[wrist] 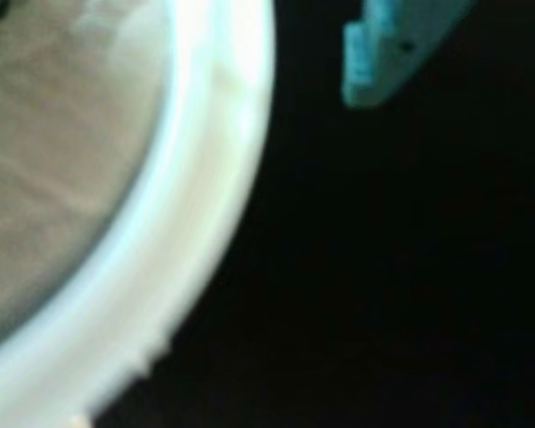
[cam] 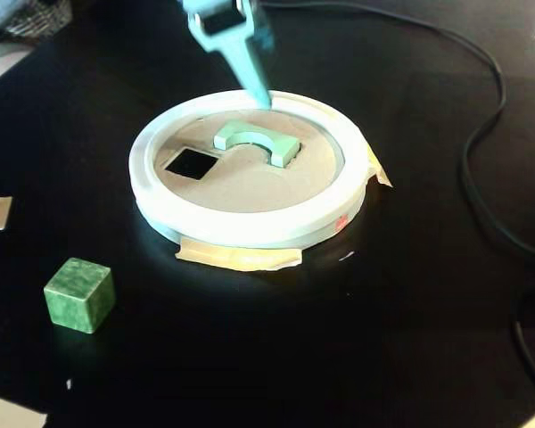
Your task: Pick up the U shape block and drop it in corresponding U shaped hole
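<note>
In the fixed view the mint arch block (cam: 257, 142) lies on the tan disc (cam: 250, 178), at about two o'clock from the square hole (cam: 192, 163). The teal claw (cam: 260, 96) hangs just above the block's far edge, holding nothing; it is spread wide open.

A pale mint-green, arch-shaped U shape block (cam: 254, 141) is seen in the fixed view on a tan disc ringed by a white rim. It is seated partway into the U shaped hole (cam: 250, 152), its upper part raised above the disc, its semicircular notch turned toward the camera. The hole is mostly covered by the block.
</note>
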Motion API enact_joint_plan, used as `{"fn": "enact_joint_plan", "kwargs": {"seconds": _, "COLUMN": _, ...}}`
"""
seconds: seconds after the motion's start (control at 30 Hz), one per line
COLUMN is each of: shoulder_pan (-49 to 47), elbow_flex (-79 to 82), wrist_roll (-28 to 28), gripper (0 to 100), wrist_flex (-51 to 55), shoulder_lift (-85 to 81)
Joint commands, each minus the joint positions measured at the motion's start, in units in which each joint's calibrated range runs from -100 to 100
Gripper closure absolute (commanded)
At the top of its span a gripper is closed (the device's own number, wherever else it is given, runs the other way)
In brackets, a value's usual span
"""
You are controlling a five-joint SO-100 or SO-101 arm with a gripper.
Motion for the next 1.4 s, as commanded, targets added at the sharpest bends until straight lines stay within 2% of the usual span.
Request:
{"fn": "enact_joint_plan", "kwargs": {"seconds": 0.0, "shoulder_pan": 0.5, "elbow_flex": -1.0, "wrist_roll": 2.3, "gripper": 9, "wrist_flex": 3.1, "shoulder_lift": -11.0}}
{"fn": "enact_joint_plan", "kwargs": {"seconds": 0.1, "shoulder_pan": 1.7, "elbow_flex": -0.9, "wrist_roll": 7.4, "gripper": 9, "wrist_flex": 11.1, "shoulder_lift": -14.1}}
{"fn": "enact_joint_plan", "kwargs": {"seconds": 0.3, "shoulder_pan": 17.8, "elbow_flex": -1.0, "wrist_roll": 21.6, "gripper": 9, "wrist_flex": 41.1, "shoulder_lift": -20.4}}
{"fn": "enact_joint_plan", "kwargs": {"seconds": 0.37, "shoulder_pan": 22.8, "elbow_flex": -1.0, "wrist_roll": 25.8, "gripper": 9, "wrist_flex": 46.7, "shoulder_lift": -20.5}}
{"fn": "enact_joint_plan", "kwargs": {"seconds": 0.6, "shoulder_pan": 36.6, "elbow_flex": -1.1, "wrist_roll": 45.5, "gripper": 9, "wrist_flex": 46.7, "shoulder_lift": -22.5}}
{"fn": "enact_joint_plan", "kwargs": {"seconds": 0.63, "shoulder_pan": 39.6, "elbow_flex": -1.1, "wrist_roll": 49.7, "gripper": 9, "wrist_flex": 46.7, "shoulder_lift": -24.3}}
{"fn": "enact_joint_plan", "kwargs": {"seconds": 0.73, "shoulder_pan": 46.2, "elbow_flex": -0.9, "wrist_roll": 55.5, "gripper": 9, "wrist_flex": 46.7, "shoulder_lift": -28.4}}
{"fn": "enact_joint_plan", "kwargs": {"seconds": 0.87, "shoulder_pan": 55.7, "elbow_flex": 0.8, "wrist_roll": 59.4, "gripper": 10, "wrist_flex": 46.7, "shoulder_lift": -35.5}}
{"fn": "enact_joint_plan", "kwargs": {"seconds": 1.03, "shoulder_pan": 63.8, "elbow_flex": 16.5, "wrist_roll": 60.6, "gripper": 10, "wrist_flex": 46.7, "shoulder_lift": -49.8}}
{"fn": "enact_joint_plan", "kwargs": {"seconds": 1.37, "shoulder_pan": 63.8, "elbow_flex": 70.6, "wrist_roll": 60.9, "gripper": 10, "wrist_flex": 15.6, "shoulder_lift": -98.0}}
